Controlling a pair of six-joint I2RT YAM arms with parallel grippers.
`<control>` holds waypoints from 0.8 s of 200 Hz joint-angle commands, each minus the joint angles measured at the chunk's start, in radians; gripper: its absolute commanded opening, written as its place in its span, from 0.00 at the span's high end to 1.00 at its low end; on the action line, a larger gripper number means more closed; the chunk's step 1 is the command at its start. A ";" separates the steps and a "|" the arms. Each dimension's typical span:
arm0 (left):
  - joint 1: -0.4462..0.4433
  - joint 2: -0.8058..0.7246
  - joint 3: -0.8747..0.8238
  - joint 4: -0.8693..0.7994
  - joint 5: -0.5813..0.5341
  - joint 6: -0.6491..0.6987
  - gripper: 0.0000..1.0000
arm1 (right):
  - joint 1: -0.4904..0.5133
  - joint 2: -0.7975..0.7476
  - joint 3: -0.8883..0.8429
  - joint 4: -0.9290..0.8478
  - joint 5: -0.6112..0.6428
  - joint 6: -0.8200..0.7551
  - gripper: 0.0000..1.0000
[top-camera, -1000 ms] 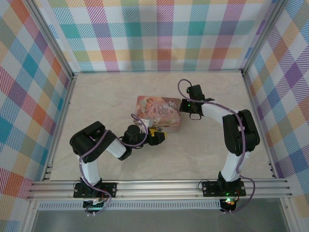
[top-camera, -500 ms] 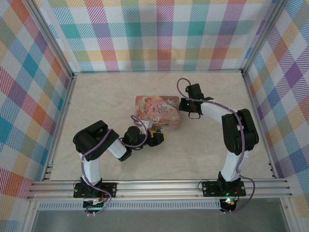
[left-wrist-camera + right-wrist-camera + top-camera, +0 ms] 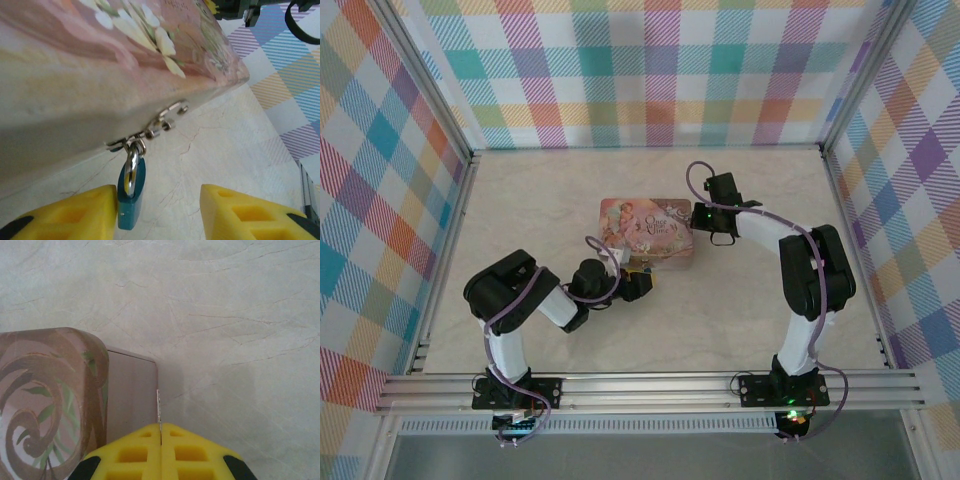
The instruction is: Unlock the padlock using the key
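tin (image 3: 650, 232): sitting mid-table (image 3: 530, 210).
padlock (image 3: 131, 200): hanging at tin's 6 o'clock, between left gripper's (image 3: 640, 284) fingers.
key (image 3: 159, 407): sticking from right gripper (image 3: 160, 432), at tin's 3 o'clock.

The table (image 3: 520, 210) is a pale cream surface with fine marble veins, enclosed by checked walls (image 3: 650, 70). A pink illustrated tin (image 3: 650, 232) lies flat on it near the middle. The padlock (image 3: 131, 202) hangs from the tin's near side towards the surface, but I cannot tell if it touches.
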 commanded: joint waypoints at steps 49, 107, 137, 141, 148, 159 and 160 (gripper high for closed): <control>0.012 -0.003 0.052 -0.046 0.044 0.008 0.59 | 0.012 0.006 0.003 0.012 -0.033 0.005 1.00; 0.012 0.054 0.090 -0.036 0.073 -0.034 0.46 | 0.021 0.010 -0.001 0.023 -0.042 0.010 1.00; 0.013 0.062 0.087 -0.019 0.078 -0.045 0.48 | 0.022 0.013 -0.003 0.023 -0.038 0.014 1.00; 0.012 0.060 0.083 -0.018 0.076 -0.046 0.49 | 0.022 0.012 -0.003 0.025 -0.038 0.014 1.00; 0.014 0.054 0.075 -0.016 0.070 -0.046 0.50 | 0.022 0.013 -0.003 0.023 -0.036 0.013 1.00; 0.019 0.040 0.055 -0.015 0.066 -0.043 0.52 | 0.022 0.010 -0.002 0.025 -0.033 0.011 1.00; 0.020 0.039 0.054 -0.014 0.066 -0.043 0.52 | 0.022 0.010 -0.002 0.024 -0.033 0.011 1.00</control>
